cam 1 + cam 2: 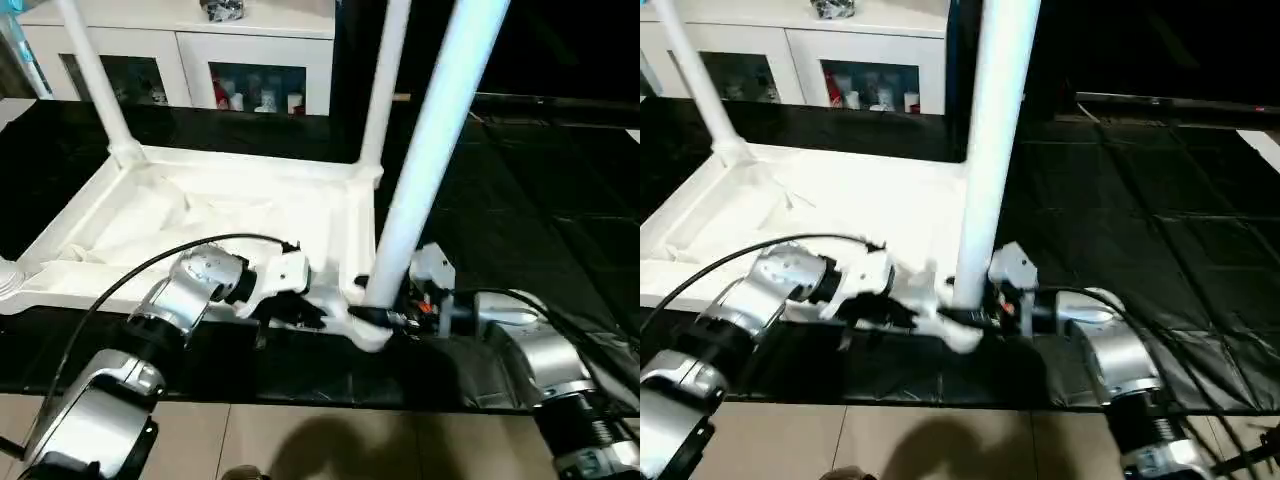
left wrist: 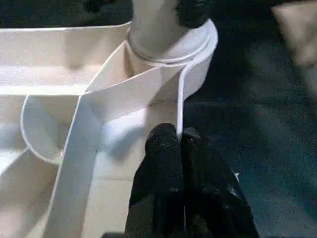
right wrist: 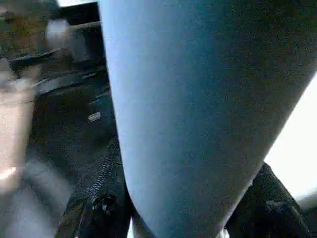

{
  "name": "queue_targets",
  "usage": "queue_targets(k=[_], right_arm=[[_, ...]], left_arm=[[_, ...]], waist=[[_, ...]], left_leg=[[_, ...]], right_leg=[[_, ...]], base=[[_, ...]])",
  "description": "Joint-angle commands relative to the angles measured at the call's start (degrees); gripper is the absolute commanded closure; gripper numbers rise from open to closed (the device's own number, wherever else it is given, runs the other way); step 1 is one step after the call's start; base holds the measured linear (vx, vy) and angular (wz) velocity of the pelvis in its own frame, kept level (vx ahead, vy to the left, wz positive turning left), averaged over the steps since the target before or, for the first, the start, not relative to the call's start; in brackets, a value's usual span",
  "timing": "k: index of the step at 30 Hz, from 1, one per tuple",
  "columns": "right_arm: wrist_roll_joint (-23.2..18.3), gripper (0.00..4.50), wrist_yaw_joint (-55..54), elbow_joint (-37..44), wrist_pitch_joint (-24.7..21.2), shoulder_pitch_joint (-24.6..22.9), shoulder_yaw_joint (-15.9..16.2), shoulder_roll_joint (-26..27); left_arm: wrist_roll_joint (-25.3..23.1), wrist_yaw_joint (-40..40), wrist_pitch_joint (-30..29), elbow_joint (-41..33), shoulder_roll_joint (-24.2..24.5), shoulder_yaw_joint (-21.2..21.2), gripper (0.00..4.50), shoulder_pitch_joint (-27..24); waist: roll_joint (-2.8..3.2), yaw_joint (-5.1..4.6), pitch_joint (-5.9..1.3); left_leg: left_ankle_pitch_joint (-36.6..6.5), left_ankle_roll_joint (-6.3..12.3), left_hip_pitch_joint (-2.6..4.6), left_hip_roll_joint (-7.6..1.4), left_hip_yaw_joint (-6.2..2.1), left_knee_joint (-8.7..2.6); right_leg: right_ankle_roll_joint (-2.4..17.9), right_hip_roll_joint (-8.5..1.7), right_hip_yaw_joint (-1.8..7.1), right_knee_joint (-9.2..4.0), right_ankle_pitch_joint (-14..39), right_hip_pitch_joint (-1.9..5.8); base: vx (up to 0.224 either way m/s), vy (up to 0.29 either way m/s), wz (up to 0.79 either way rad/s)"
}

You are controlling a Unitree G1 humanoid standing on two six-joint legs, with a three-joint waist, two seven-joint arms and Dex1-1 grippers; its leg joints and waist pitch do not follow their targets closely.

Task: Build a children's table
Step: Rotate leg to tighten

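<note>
Right fingers [image 3: 119, 208] pinch the leg [image 1: 425, 160]; left fingers [image 2: 171, 163] clamp the tabletop rim [image 2: 181, 104].

A black sheet [image 1: 520, 200] carries the upturned white table top [image 1: 200, 225].

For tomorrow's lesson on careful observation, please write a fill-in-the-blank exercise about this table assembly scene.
1. The table top lies upside down, showing its ribbed ____.
2. The right gripper is shut on a white ____ standing in the near corner socket.
3. The left gripper pinches the table top's thin ____ beside that socket.
4. In the left eye view, ____ legs stand up from the table top.

Missing words: underside; leg; rim; three
</note>
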State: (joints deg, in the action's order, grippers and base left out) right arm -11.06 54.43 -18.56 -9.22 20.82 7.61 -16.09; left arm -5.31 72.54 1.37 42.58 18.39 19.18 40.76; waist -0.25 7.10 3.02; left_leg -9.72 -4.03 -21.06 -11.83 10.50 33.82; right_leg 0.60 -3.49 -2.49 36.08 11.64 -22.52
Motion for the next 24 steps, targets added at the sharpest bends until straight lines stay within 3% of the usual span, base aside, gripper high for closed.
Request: queue_targets(k=[1,2,6,8,9,10,12,15,19,21,24], right_arm=[[1.97,2.57,-6.87,-2.64,-3.13,0.76,1.36,3.65],[2.11,2.57,-12.8,-4.55,-5.02,1.68,0.36,7.21],[1.45,2.57,-22.19,-8.55,-7.05,4.09,-2.28,12.82],[1.2,2.57,-24.56,-9.83,-7.25,5.05,-3.08,14.3],[0.96,2.57,-29.06,-12.68,-7.08,7.44,-4.72,16.84],[1.12,2.57,-31.19,-14.13,-6.79,8.69,-5.41,17.81],[1.75,2.57,-33.9,-15.6,-6.71,10.1,-6.38,18.99],[2.15,2.57,-34.65,-16.31,-6.73,11.04,-7.29,19.4],[2.69,2.57,-34.54,-16.08,-6.53,10.87,-7.75,18.77],[1.93,1.87,-32.43,-15.12,-6.88,10.36,-8.06,18.14],[1.83,1.85,-29.05,-13.04,-6.41,8.93,-7.09,16.22]], left_arm=[[1.04,-6.25,-3.69,-0.15,-4.61,-0.83,4.5,1.1],[1.21,-10.34,-6.71,0.03,-7.22,-1.71,4.5,1.58],[1.86,-17.58,-11.62,0.92,-11.77,-3.56,4.5,3.06],[2.25,-19.77,-12.89,1.38,-13.16,-4.28,4.5,3.72],[2.33,-24.84,-14.32,2.8,-15.56,-5.69,4.5,5.35],[2.14,-27.06,-14.52,3.54,-16.41,-6.23,4.5,6.11],[1.59,-29.55,-14.96,4.04,-17.3,-7.02,4.5,6.82],[0.76,-30.08,-13.93,4.33,-16.94,-7.22,4.5,7.22],[0.19,-28.15,-12.79,3.53,-15.62,-6.76,4.5,6.65],[0.57,-26.22,-12.36,3.02,-14.68,-6.51,4.5,6.17],[0.72,-24.07,-11.57,2.72,-13.42,-6.05,4.5,5.64]], waist=[[-0.37,-0.41,-3.25],[-0.44,-1.11,-3.15],[-0.37,-2.35,-3.21],[-0.41,-2.54,-3.42],[-0.53,-2.59,-3.52],[-0.28,-2.76,-3.57],[-0.38,-2.69,-3.65],[-0.43,-2.62,-3.72],[-0.28,-2.65,-3.52],[-0.2,-2.76,-3.52],[-0.18,-2.87,-3.55]], left_leg=[[-14.72,-1.12,0.91,-1.46,-0.72,-4.32],[-15.67,-1.58,0.99,-1.42,-0.86,-4.5],[-16.02,-1.85,0.85,-1.29,-0.93,-4.49],[-14.55,-1.4,0.86,-1.19,-0.85,-4.36],[-13.25,-0.83,0.66,-1.07,-0.74,-4.22],[-12.65,-0.67,0.73,-0.97,-0.62,-4.07],[-11.86,-0.42,0.68,-0.84,-0.63,-3.97],[-10.04,0.65,0.47,-0.94,-0.64,-4.05],[-11.45,0.68,0.66,-1.05,-0.63,-4.21],[-12.46,0.28,0.68,-1.09,-0.69,-4.3],[-12.59,0.51,0.56,-1.09,-0.71,-4.31]], right_leg=[[9.61,-4.52,2.4,-5.46,17.95,1.96],[9.57,-4.5,2.34,-5.58,19.41,1.83],[9.9,-4.57,2.44,-5.69,19.11,1.96],[10.2,-4.42,2.45,-5.66,16.41,2.1],[10.46,-4.34,2.46,-5.53,13.84,2.36],[11.01,-4.29,2.54,-5.45,12.19,2.13],[11.08,-4.3,2.49,-5.47,11.74,2.39],[11.42,-4.13,2.39,-5.12,7.19,2.74],[11.46,-4.21,2.34,-5.42,8.71,2.66],[11.28,-4.22,2.4,-5.49,9.94,2.64],[11.39,-4.26,2.42,-5.46,9.18,2.81]], base=[[0.0,0.0,0.0],[0.0,0.0,0.0],[0.0,0.0,0.0],[0.0,0.0,0.0],[0.0,0.0,0.0],[0.0,0.0,0.0],[0.0,0.0,0.0],[0.0,0.0,0.0],[0.0,0.0,0.0],[0.0,0.0,0.0],[0.0,0.0,0.0]])
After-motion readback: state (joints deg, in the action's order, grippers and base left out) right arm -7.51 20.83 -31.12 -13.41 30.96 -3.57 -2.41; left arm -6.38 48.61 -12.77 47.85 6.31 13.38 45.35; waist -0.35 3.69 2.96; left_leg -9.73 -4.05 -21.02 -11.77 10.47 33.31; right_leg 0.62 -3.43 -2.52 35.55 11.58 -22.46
